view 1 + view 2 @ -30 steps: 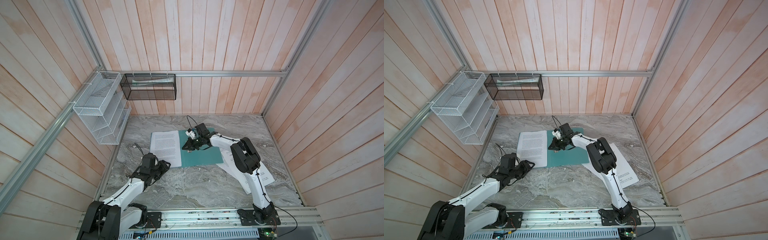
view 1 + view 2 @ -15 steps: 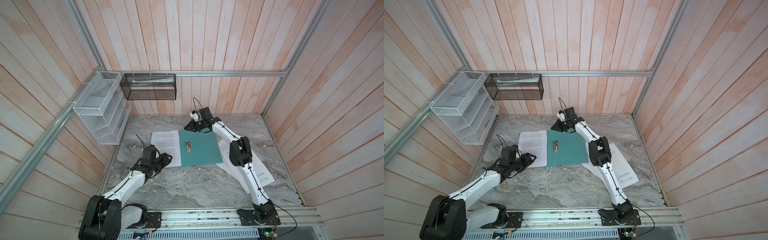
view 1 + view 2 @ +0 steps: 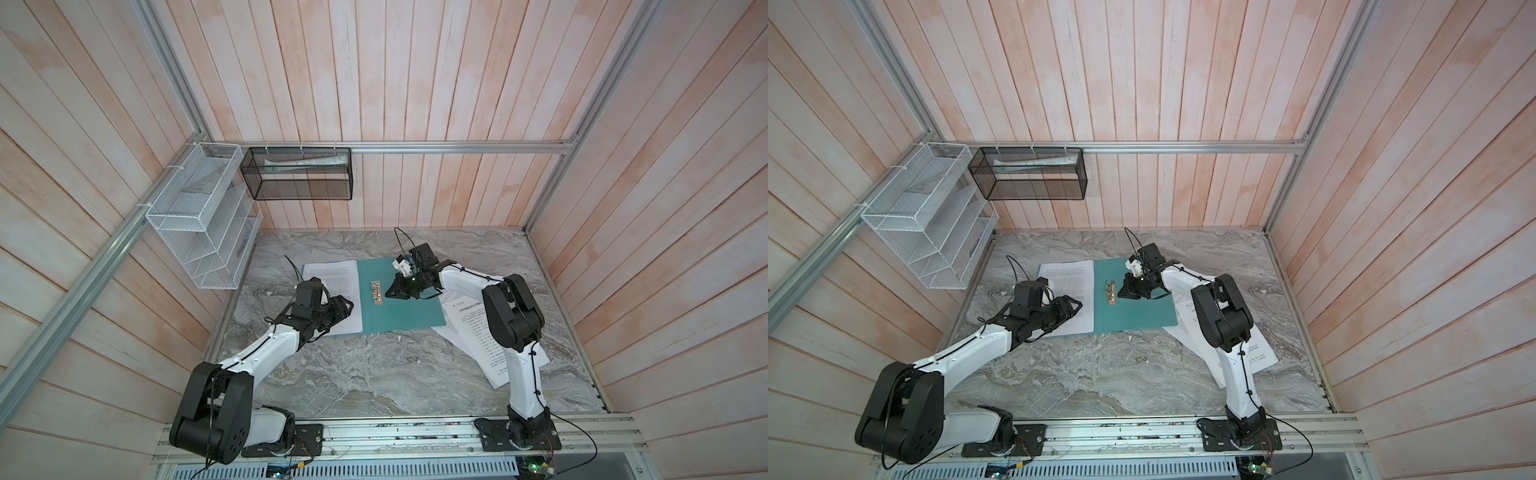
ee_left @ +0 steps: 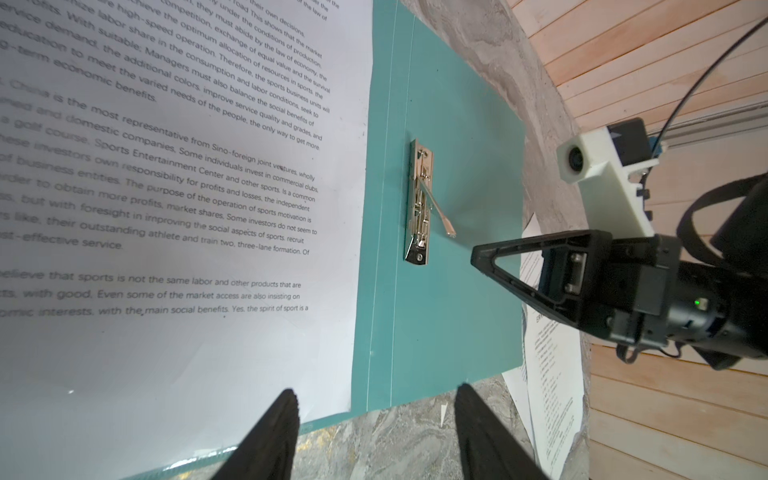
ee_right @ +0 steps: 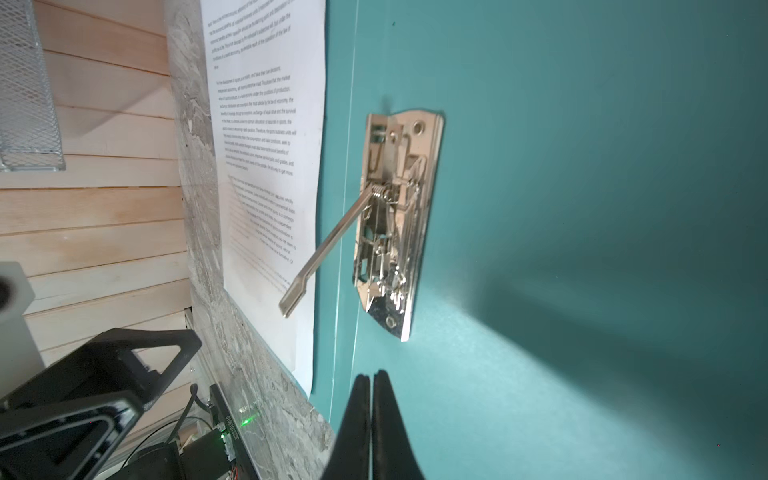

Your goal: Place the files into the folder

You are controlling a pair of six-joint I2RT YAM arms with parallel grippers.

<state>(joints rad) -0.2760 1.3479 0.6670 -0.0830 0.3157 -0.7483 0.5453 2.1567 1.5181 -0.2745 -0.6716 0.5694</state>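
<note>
The flat teal-green document folder lies opened out near the back edge of the grey marbled table, a little towards its left side. One printed white paper sheet rests on the folder's left leaf. The other loose white printed sheets lie towards the table's right edge, tucked partly under the folder's right leaf and beneath the right arm.

The small metal clip beside the fold has its thin lever raised, probably so that paper can slide under it. The right gripper hovers just beside the clip over the bare right leaf. Its jaws are pressed together and hold nothing, which suits poking the lever.

The left gripper hangs over the front edge of the left sheet, jaws parted and empty, apparently ready to pinch that sheet and carry it to the clip
</note>
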